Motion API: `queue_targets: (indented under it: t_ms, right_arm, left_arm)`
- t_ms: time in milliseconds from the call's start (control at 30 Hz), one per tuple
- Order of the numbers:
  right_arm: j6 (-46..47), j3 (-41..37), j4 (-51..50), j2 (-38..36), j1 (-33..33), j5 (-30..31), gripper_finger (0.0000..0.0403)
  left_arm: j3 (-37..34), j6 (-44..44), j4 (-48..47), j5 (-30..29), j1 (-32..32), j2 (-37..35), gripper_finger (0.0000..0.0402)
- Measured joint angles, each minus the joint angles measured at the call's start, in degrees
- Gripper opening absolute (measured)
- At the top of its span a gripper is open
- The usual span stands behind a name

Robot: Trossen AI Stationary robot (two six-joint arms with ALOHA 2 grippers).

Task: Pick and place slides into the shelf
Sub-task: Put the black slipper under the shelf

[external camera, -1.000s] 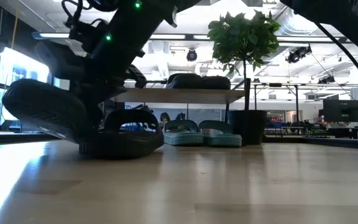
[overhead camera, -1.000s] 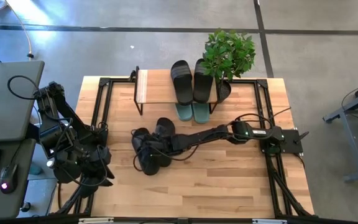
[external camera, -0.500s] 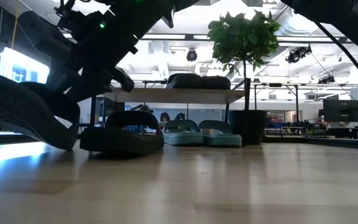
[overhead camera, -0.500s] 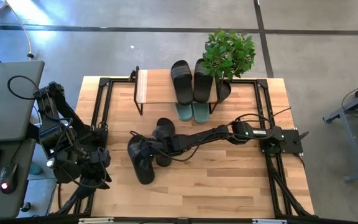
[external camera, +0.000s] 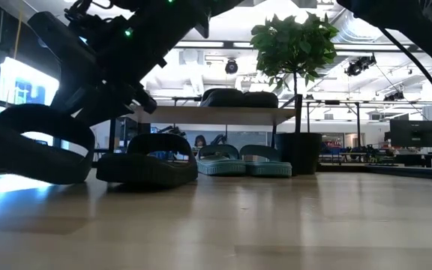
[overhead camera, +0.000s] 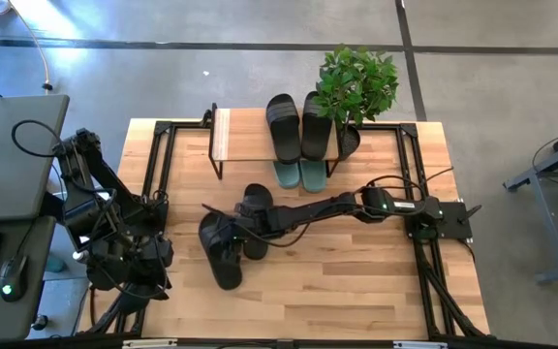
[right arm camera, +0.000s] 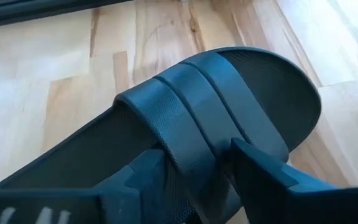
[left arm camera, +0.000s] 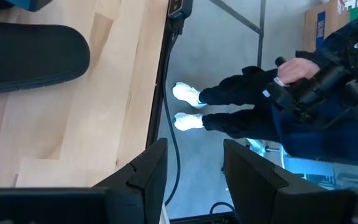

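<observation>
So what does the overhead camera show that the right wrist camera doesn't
Only the overhead view shows the shelf with a black pair on top, the green pair below it, the potted plant, the left gripper parked at the table's left edge, and a second loose black slide. Only the right wrist view shows the right gripper with its fingers open around the strap of the black slide, one finger under it. Both show that slide and the wooden table.
</observation>
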Motion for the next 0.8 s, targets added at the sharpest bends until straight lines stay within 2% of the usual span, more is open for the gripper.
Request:
queue_targets:
  t_ms: [333,633,800]
  right_arm:
    - [-0.4,-0.01,-0.77,0.0,-0.2,0.32,0.0239]
    - [-3.84,-0.05,-1.25,-1.79,0.94,-0.51,0.0243]
    - [-3.16,-0.09,-8.13,-4.19,1.89,-2.3,0.0243]
  left_arm:
    - [0.0,0.34,-0.04,0.0,0.01,0.0,0.0143]
    - [0.0,4.16,-0.15,-1.74,0.0,0.0,0.0143]
    - [0.0,7.34,-0.11,-4.28,-0.04,1.42,0.0143]
